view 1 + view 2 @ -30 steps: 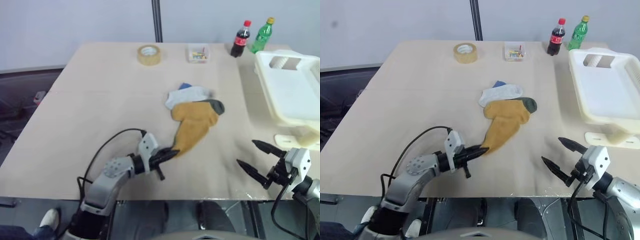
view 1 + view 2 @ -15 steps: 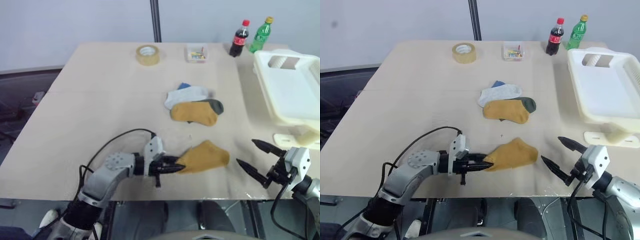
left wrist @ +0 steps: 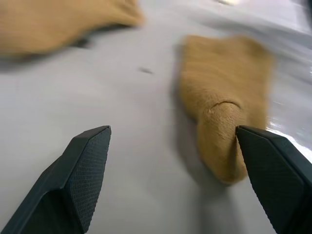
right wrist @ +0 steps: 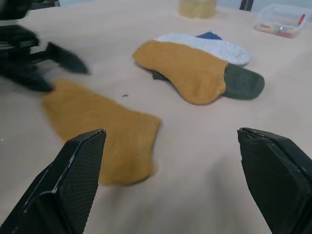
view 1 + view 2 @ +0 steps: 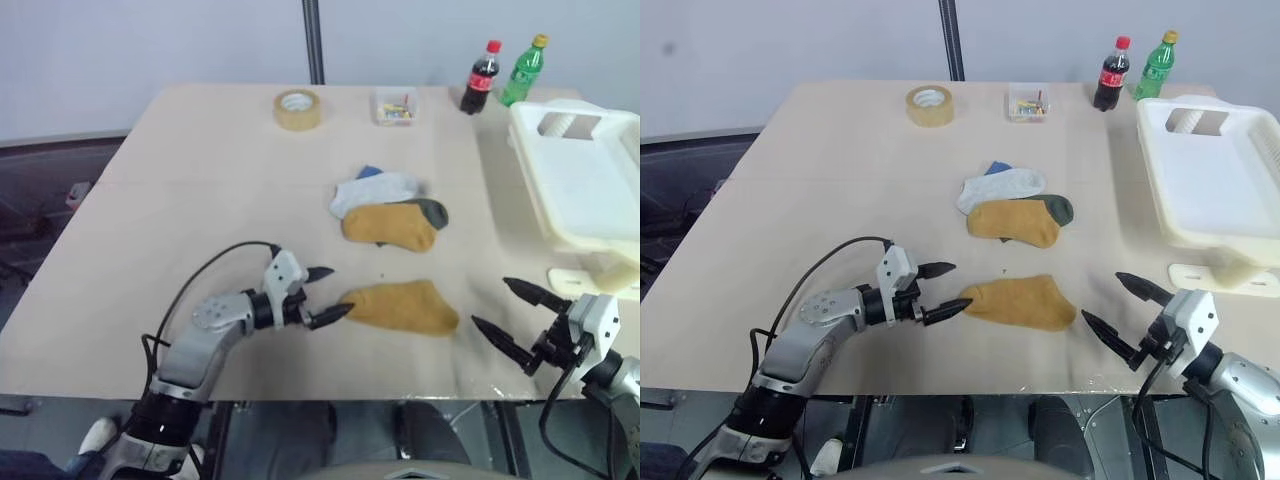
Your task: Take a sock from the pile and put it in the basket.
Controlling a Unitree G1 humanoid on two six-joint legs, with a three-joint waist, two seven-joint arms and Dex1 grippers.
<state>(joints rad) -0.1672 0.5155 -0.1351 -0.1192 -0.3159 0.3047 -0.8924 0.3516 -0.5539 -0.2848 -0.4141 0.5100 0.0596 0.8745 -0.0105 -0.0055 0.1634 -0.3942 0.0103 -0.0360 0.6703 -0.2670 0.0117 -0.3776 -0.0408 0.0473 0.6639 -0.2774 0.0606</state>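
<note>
One mustard-yellow sock (image 5: 402,306) lies flat on the desk (image 5: 200,200), apart from the pile (image 5: 390,212), which sits toward the middle of the desk with a second mustard sock on top of pale grey, blue and dark green ones. The left end effector (image 5: 326,293) rests just beside the loose sock's near end, fingers spread apart, gripping nothing. The right end effector (image 5: 508,320) hovers at the desk's front right edge, fingers also wide apart and empty. The basket (image 5: 580,180), cream-white, stands at the desk's right side. Along the far edge are a roll of tape (image 5: 298,109), a small clear box (image 5: 396,106), a cola bottle (image 5: 481,78) and a green bottle (image 5: 524,70). Behind the pale beige desk rises a plain grey-blue wall with a dark vertical post (image 5: 314,40).
</note>
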